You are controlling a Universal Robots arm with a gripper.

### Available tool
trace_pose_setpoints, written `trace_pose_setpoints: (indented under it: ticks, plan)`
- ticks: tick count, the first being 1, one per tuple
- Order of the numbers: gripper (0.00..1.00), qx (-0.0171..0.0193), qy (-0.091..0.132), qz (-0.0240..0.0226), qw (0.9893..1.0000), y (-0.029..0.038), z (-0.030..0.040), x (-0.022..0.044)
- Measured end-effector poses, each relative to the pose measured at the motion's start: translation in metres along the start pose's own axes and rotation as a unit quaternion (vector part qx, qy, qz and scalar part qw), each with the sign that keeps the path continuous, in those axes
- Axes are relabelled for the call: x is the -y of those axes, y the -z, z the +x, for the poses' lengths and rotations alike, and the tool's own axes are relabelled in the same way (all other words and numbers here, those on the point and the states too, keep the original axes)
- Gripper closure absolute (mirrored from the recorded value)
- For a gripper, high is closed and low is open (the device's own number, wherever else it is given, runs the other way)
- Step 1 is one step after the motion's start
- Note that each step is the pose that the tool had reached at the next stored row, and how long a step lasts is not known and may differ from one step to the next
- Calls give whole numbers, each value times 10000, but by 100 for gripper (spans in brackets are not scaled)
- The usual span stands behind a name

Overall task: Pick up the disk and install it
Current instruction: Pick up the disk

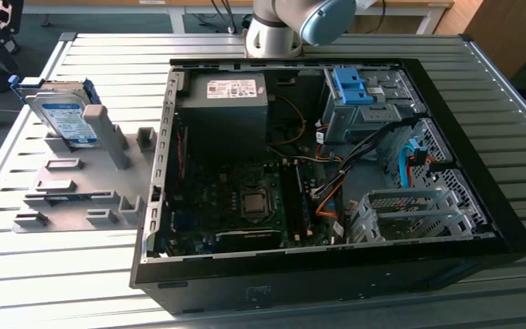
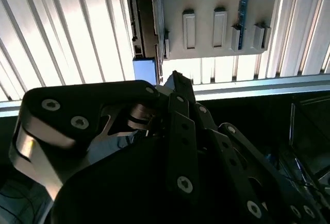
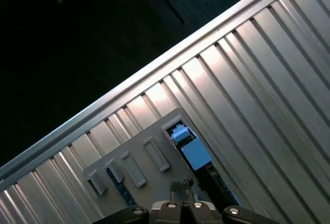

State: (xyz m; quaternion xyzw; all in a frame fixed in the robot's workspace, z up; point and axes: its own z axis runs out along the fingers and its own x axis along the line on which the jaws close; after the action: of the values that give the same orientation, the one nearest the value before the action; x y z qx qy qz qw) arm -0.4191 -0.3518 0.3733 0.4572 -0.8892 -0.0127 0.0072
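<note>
Disk (image 1: 66, 115) stands on edge on the fixture plate (image 1: 98, 197), at 9 o'clock from the case (image 1: 336, 288) in the exterior view. Gripper (image 3: 183, 209) hangs above that plate; it is clenched on nothing.

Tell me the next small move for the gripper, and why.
Probably ease the gripper down toward the disk: it stands on edge in the grey holder, unheld, outside the open computer case, and the first wrist view looks down on that holder.

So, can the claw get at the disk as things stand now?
Probably yes: the disk stands upright on the grey fixture, outside the computer case, with nothing over its top edge; a grey post stands close beside it.
</note>
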Motion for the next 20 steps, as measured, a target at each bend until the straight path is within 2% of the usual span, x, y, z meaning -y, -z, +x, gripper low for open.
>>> trace_pose_setpoints:
  ticks: [3, 7, 14, 16, 20]
  plan:
    - [89, -9, 269, 0, 9996, -4, 0, 0]
    - [89, -18, 580, 0, 9983, -11, 0, 0]
    - [89, -19, 647, 1, 9979, -29, -63, -44]
    - [89, -25, 822, 1, 9966, -34, -63, -43]
    - [89, -35, 1185, 1, 9929, -47, -63, -43]
